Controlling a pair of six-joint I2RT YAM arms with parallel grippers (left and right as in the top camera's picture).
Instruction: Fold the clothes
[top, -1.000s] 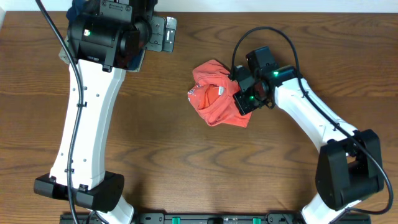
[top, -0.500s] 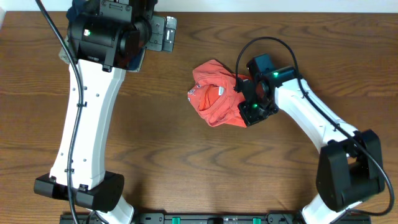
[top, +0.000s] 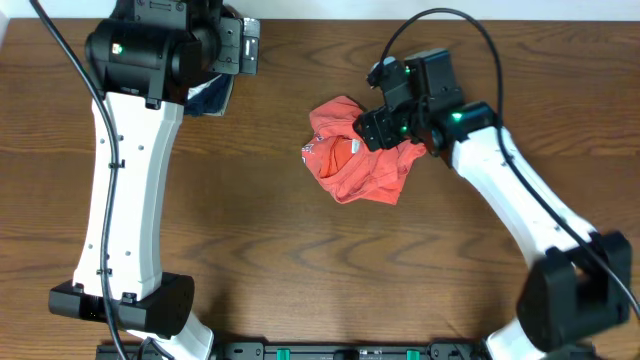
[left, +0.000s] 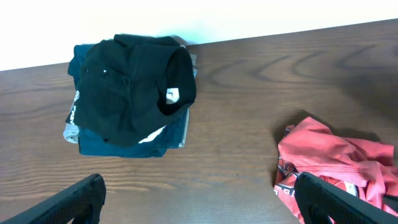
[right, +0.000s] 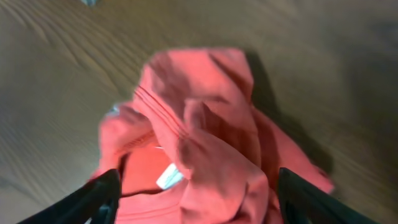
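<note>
The clothes, a red-orange T-shirt (top: 345, 155), lie crumpled in a heap at the table's middle, white neck label (right: 168, 176) showing. My right gripper (top: 372, 128) hangs open just above the heap's upper right part. In the right wrist view the blurred shirt (right: 199, 124) fills the space below and between the wide-apart fingers (right: 93, 200); nothing is gripped. My left gripper (top: 238, 45) stands open at the far left of the table. In the left wrist view only bare wood lies within the gripper (left: 199, 202), and the shirt (left: 336, 158) lies by the right fingertip.
A stack of folded garments (left: 130, 87), black on top with navy and grey beneath, sits at the table's back left edge, partly under the left arm (top: 130, 200). The white wall runs right behind it.
My right gripper has let go of the shirt's right edge, opened, and risen toward the back of the heap. The left arm has shifted slightly left. The shirt's right side has spread a little.
</note>
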